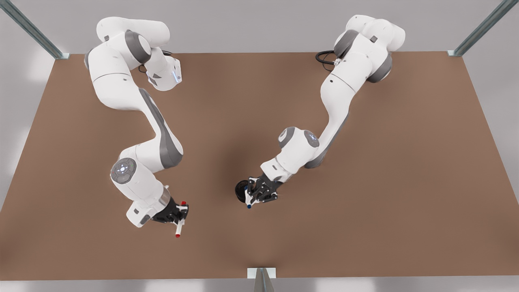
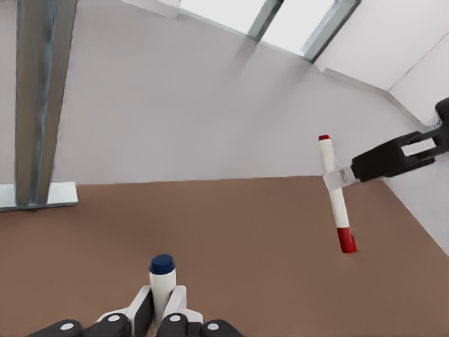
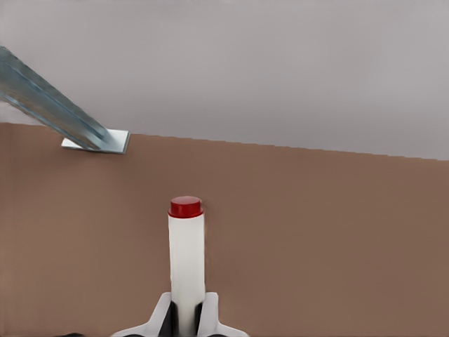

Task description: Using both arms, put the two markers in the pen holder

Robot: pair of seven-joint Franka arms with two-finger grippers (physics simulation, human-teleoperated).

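Right pincer (image 1: 178, 217), nearest the desk's (image 1: 365, 202) near edge, is clenched on the red marker (image 1: 179, 221). Left pincer (image 1: 254, 194), clenched on the blue marker (image 1: 250, 201), is held just beside the pen holder (image 1: 241, 190), mid-desk; this arm is judged nearer.

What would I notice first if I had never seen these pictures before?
Two big white robot arms stand out on the brown table, each gripping a thin white marker. The left end effector, at the front view's middle, holds the blue-capped marker right beside the small round black pen holder. The right end effector, toward the front view's left, holds the red-capped marker farther from the holder.
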